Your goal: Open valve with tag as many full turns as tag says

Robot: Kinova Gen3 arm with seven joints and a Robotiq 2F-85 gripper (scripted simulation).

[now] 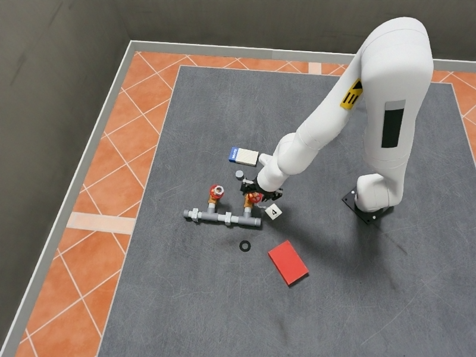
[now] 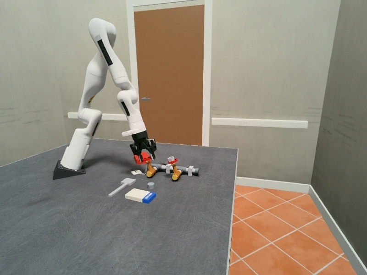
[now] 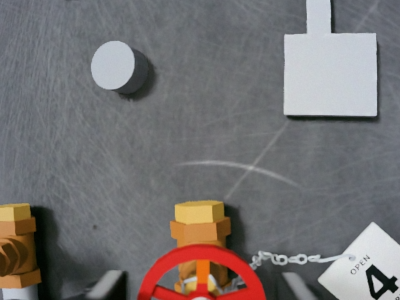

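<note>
A grey pipe (image 1: pixel 222 219) lies on the table with two upright valves, each with a red handwheel. The right valve's handwheel (image 1: pixel 254 197) has a white tag (image 1: pixel 273 211) chained to it; the tag reads "OPEN 4" in the wrist view (image 3: pixel 370 272). The other valve (image 1: pixel 213 187) stands to its left, untagged. My gripper (image 2: pixel 143 156) sits over the tagged handwheel (image 3: pixel 200 275). Its fingers stand open on either side of the wheel, with gaps to the rim.
A small grey cylinder (image 3: pixel 117 66) and a flat grey paddle (image 3: pixel 330 72) lie just beyond the valves. A white and blue box (image 1: pixel 243 156) is farther back. A black ring (image 1: pixel 242 243) and a red block (image 1: pixel 288 262) lie in front of the pipe.
</note>
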